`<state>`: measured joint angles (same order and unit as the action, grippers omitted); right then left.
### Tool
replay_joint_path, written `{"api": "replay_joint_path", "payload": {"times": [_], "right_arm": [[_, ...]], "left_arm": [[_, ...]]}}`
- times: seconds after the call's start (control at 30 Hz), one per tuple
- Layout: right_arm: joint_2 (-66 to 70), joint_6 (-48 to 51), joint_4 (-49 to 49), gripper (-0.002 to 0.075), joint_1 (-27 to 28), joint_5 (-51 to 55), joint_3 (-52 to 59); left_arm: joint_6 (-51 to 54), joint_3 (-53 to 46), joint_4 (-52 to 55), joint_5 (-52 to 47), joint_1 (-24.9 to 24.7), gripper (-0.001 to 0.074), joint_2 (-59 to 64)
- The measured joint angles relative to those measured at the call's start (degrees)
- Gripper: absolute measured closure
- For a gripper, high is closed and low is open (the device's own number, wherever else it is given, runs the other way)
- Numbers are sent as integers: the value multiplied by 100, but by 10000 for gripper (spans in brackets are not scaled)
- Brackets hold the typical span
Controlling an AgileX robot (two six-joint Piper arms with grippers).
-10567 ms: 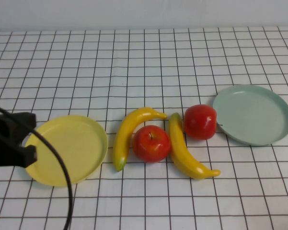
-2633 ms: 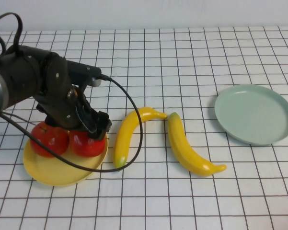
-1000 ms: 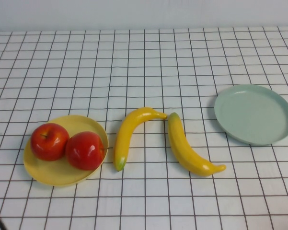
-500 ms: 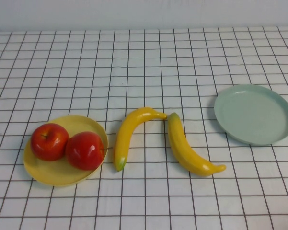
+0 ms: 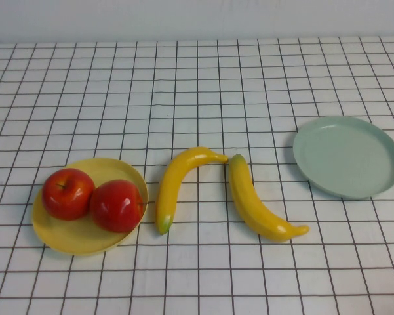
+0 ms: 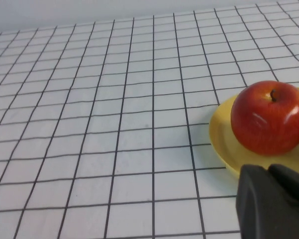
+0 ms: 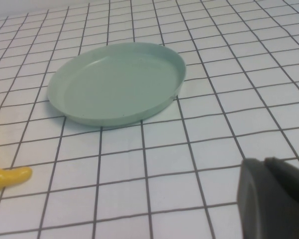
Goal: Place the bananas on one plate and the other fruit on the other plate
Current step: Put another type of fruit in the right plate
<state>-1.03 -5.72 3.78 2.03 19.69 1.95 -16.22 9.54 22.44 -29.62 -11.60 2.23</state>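
Bananas (image 5: 210, 190): two, both lying on the gridded tablecloth (image 5: 197, 85) between the plates, neither on a plate. Left banana (image 5: 174, 184) is arched, with a greenish lower tip; right banana (image 5: 257, 207) curves the opposite way; their upper ends nearly touch. Apples (image 5: 92, 199): two, both inside the yellow plate (image 5: 72, 237), touching each other. The apple nearer the robot's left (image 5: 67, 193) shows a stem dimple. Plates: two. The green-blue plate (image 5: 347, 156) holds nothing and sits well apart from the bananas, toward the robot's right.

Both plates are round, shallow and raised at the rim, with a matte finish. All fruit is glossy and smooth. The cloth is white with a black square grid.

Left gripper (image 6: 274, 199): out of the high view; in its wrist view it sits just beside the yellow plate rim, dark fingers closed, holding nothing. Right gripper (image 7: 271, 196): likewise seen only in its wrist view, near the green-blue plate, fingers closed and empty
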Motion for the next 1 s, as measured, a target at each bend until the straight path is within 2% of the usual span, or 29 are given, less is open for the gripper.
{"api": "replay_joint_path", "payload": {"times": [0.2,0.37,0.7,1.0], "right_arm": [[0,0,0,741,0,0,0],[0,0,0,742,0,0,0],[0,0,0,741,0,0,0],[0,0,0,741,0,0,0]], "left_arm": [[859,-687,-530,806,467,737,-271],[1384,-1086,-1347,1080,806,737,-284],[1749,-1095,-2302,812,829,737,-284],[1749,-1095,-2421,812,829,737,-284]]}}
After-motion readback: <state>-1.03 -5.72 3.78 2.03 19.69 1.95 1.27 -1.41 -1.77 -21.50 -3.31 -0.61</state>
